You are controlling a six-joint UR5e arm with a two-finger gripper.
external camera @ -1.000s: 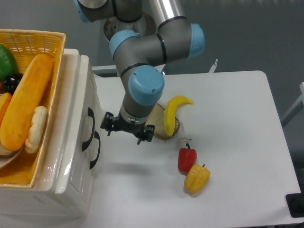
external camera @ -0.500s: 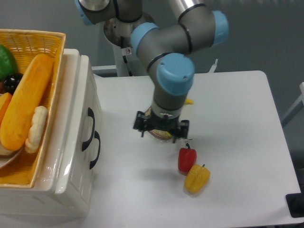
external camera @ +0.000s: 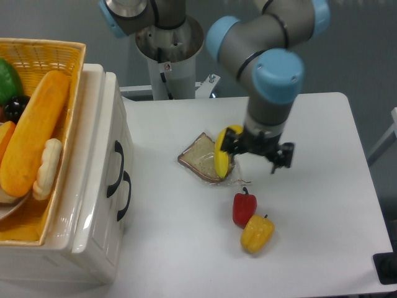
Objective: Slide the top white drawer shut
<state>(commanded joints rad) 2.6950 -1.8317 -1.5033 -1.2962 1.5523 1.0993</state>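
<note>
The top white drawer (external camera: 119, 127) is the upper front of the white cabinet at the left, with its black loop handle (external camera: 113, 169) facing the table. Its front looks level with the lower drawer front (external camera: 131, 214), and I see no gap. My gripper (external camera: 253, 158) hangs over the table's middle, well to the right of the cabinet and clear of both handles. It is open, with nothing between its fingers (external camera: 276, 162). It hovers just right of the banana and above the red pepper.
A yellow wicker basket (external camera: 61, 49) of toy food sits on top of the cabinet. On the table lie a bread slice (external camera: 197, 160), a banana (external camera: 221, 156), a red pepper (external camera: 244, 207) and a yellow pepper (external camera: 257, 233). The robot's base (external camera: 169, 46) stands behind.
The gripper has swung rightward from beside the drawer handles, across the bread and banana, to the table's middle right. The cabinet and food have not moved.
</note>
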